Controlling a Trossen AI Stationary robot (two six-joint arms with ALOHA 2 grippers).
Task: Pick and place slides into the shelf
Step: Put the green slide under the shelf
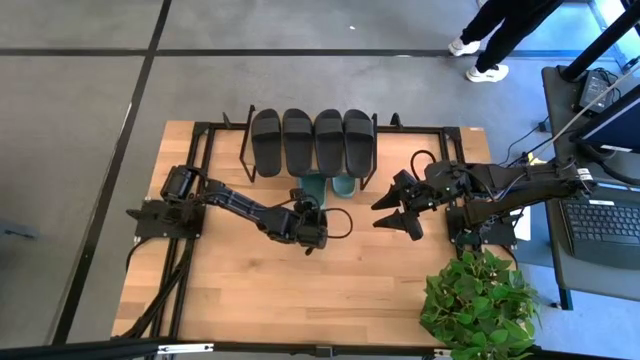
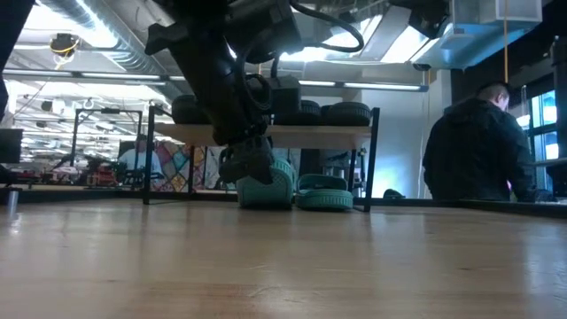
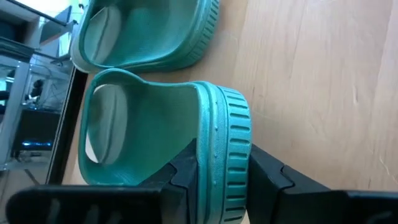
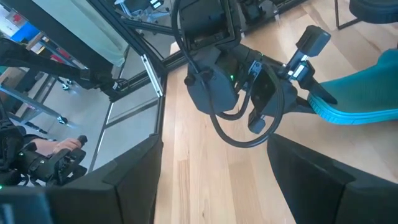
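Two black slides pairs (image 1: pixel 312 140) lie side by side on the shelf's plank top (image 2: pixel 310 134). Beneath it, one green slide (image 1: pixel 344 185) (image 2: pixel 324 191) rests flat on its sole on the table. Next to it is a second green slide (image 1: pixel 312 187) (image 2: pixel 266 184) (image 3: pixel 149 118), and my left gripper (image 1: pixel 309 204) (image 3: pixel 221 174) is shut on its heel end, just in front of the shelf. My right gripper (image 1: pixel 396 208) (image 4: pixel 217 186) hangs open over the table to the right of the shelf, touching nothing. My left gripper pinches the green slide's heel rim (image 3: pixel 227 146) between its two fingers, one finger (image 3: pixel 186 168) on the footbed side and the other (image 3: pixel 267 177) on the sole side. It comes from the table's near side, along the slide. The slide's toe end points under the shelf.
Black frame rails (image 1: pixel 200 190) run along the table's left part. A potted plant (image 1: pixel 480 300) stands at the near right corner, with a laptop (image 1: pixel 600 220) beyond the right edge. A person (image 2: pixel 483 142) stands behind the table. Bare wood (image 1: pixel 300 290) lies near the front edge.
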